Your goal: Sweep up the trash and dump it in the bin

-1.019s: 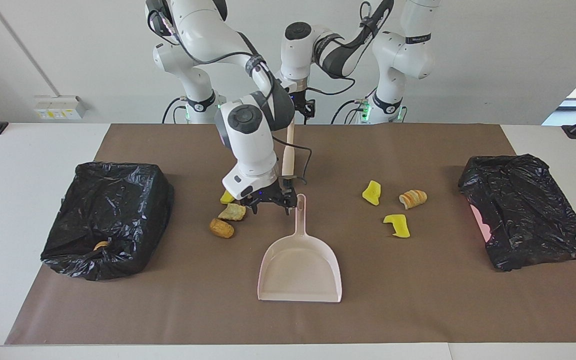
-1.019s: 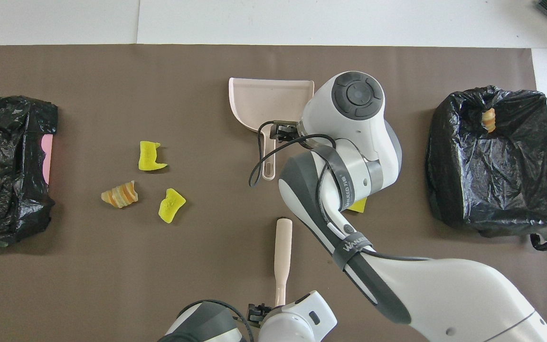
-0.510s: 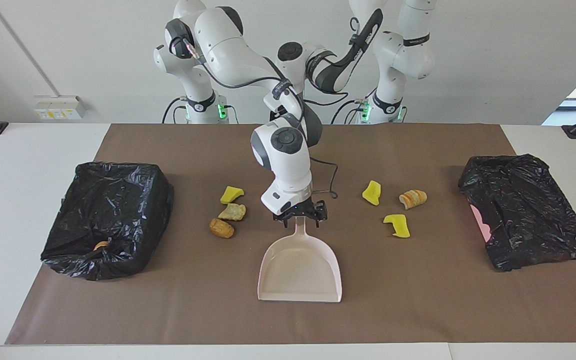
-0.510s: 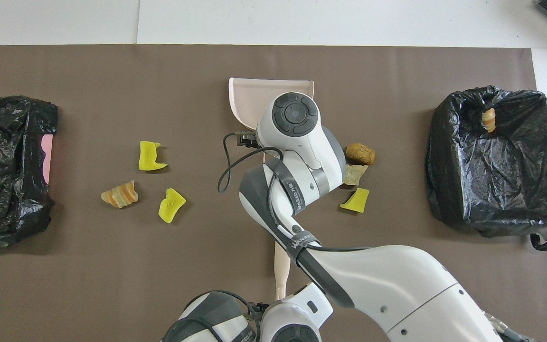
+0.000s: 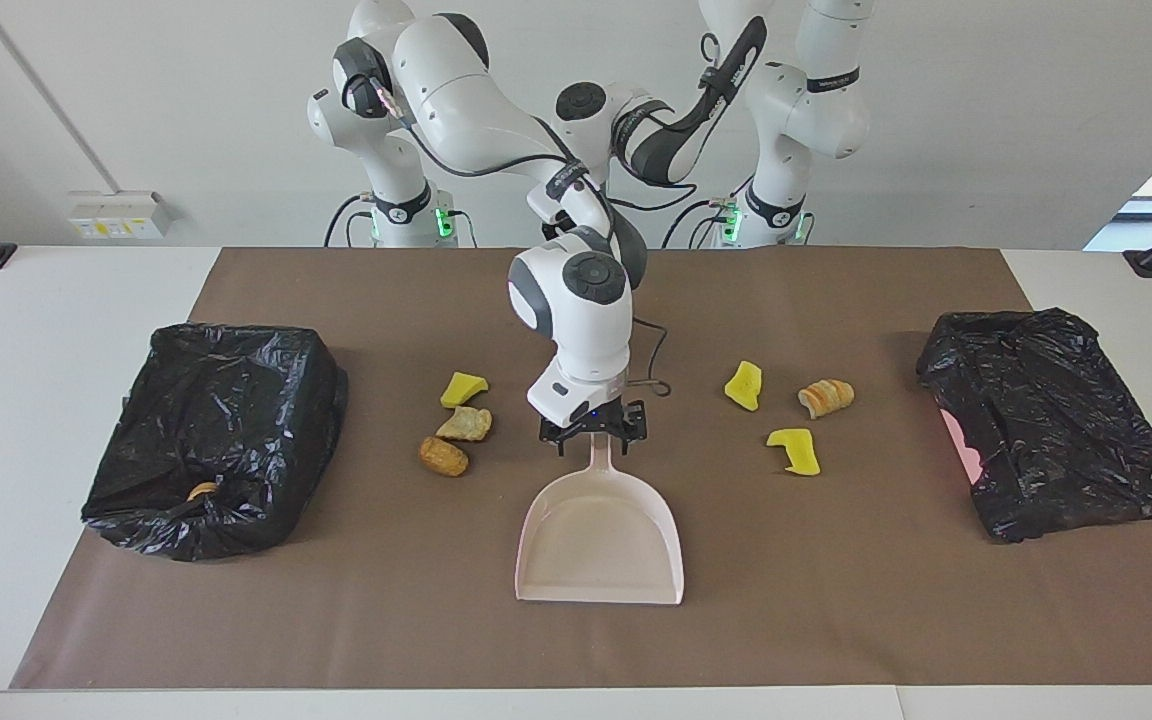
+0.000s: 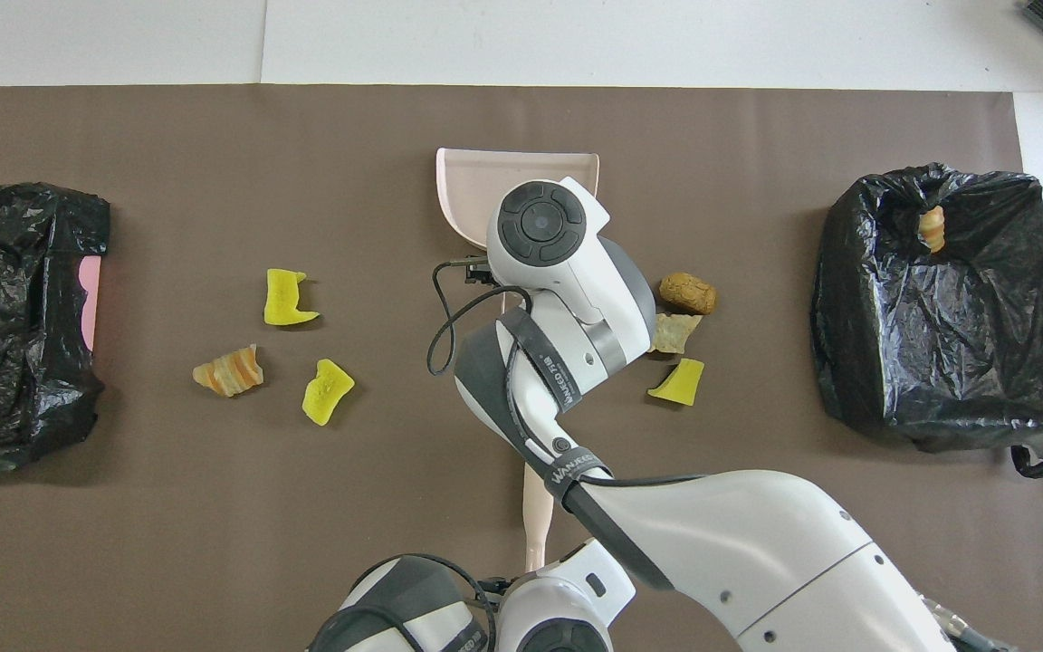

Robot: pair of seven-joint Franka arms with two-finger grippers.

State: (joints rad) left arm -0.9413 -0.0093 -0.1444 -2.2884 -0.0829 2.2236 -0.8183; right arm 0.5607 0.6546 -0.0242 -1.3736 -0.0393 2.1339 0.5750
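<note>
1. White table (image 5: 36, 300), brown mat (image 5: 836, 620) over most of it; pale wall at the robots' end.
2. Two bins lined with black bags stand on the mat: right-end bin (image 5: 216, 420) and left-end bin (image 5: 1046, 420), named for the arm whose end of the table each occupies.
3. Dustpan (image 5: 601, 545) lies flat at mid-mat, handle toward the robots, mouth away from them.
4. Right gripper (image 5: 591, 436) is down at the pan end of the dustpan handle. Its fingers (image 5: 560, 445) stand apart, one on each side of the handle, not clenched on it.
5. Left gripper (image 6: 492, 590) is at the robots' edge of the mat, at the near end of the brush handle (image 6: 535, 503). Whether it grasps the handle cannot be told; the right arm hides it in the facing view.
6. Trash: six scraps on the mat, none in the dustpan.
7. Toward the right arm's end, close together: yellow wedge (image 5: 462, 388), tan lump (image 5: 466, 424), brown lump (image 5: 444, 456), the last farthest from the robots.
8. Toward the left arm's end, slightly spread: yellow chunk (image 5: 744, 385), striped roll (image 5: 825, 397), yellow curl (image 5: 796, 450).
9. One more small orange scrap (image 5: 202, 490) sits on the bag at the right-end bin's rim.
</note>
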